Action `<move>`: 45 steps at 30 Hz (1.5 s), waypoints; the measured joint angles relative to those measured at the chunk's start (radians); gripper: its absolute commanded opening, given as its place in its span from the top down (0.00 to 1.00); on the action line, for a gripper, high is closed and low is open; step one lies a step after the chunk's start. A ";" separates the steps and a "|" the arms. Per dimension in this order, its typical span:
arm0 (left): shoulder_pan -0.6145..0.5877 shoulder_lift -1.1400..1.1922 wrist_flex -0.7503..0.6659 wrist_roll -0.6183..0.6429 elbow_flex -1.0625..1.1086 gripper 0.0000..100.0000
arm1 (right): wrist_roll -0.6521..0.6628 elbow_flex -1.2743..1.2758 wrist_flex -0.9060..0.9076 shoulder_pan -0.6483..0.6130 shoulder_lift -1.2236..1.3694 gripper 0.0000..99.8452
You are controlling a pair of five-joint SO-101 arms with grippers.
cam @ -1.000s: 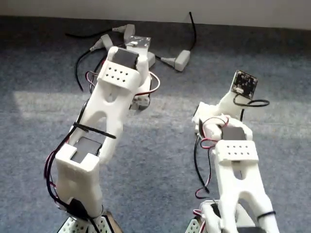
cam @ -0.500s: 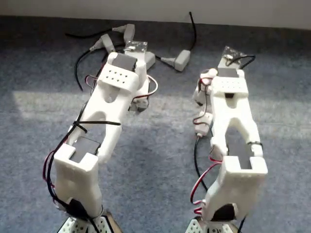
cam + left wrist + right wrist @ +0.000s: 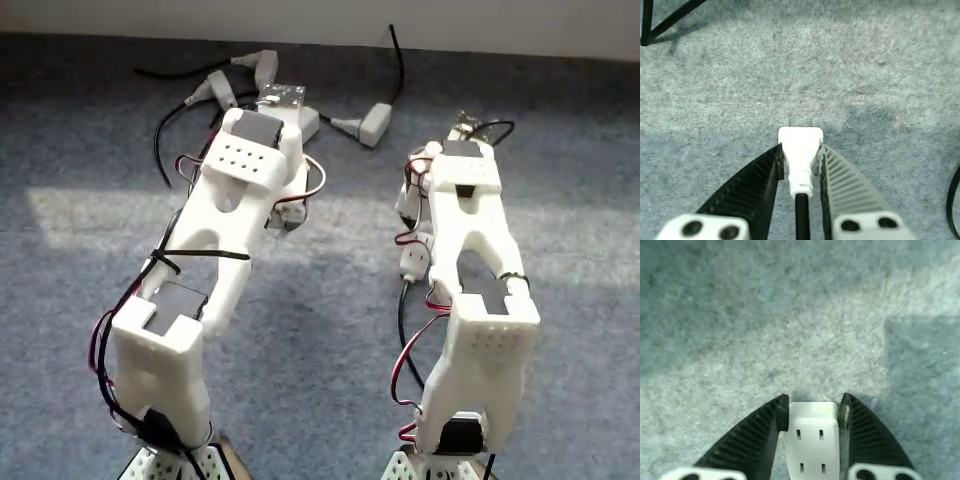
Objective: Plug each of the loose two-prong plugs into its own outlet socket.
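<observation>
— Surface, high view?
— Grey carpet (image 3: pixel 330 310); corded plug (image 3: pixel 213 88) lying beyond both arms.
— Left wrist view?
— Left gripper (image 3: pixel 801 152) clamped on white plug (image 3: pixel 799 142), prongs forward, above carpet.
— Right wrist view?
— Right gripper (image 3: pixel 813 407) open around outlet socket (image 3: pixel 812 445).

both arms (image 3: pixel 225 230) are white plastic shells with rows of small holes (image 3: pixel 240 155), black cable ties (image 3: pixel 200 256) and red, white and black wires (image 3: pixel 97 350). the left gripper (image 3: pixel 801 152) has one black ribbed finger (image 3: pixel 755 185) and one grey (image 3: pixel 850 190); the right gripper (image 3: pixel 813 412) has two black.
</observation>
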 measured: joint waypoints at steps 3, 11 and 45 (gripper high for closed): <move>0.000 0.000 0.000 0.000 0.000 0.99 | 0.000 0.009 -0.006 0.000 0.023 0.83; 0.000 0.000 0.000 0.000 0.000 0.99 | 0.000 0.012 0.038 -0.005 -0.009 0.74; 0.000 0.000 -0.015 0.000 0.002 0.99 | 0.048 0.078 0.115 -0.133 -0.026 0.73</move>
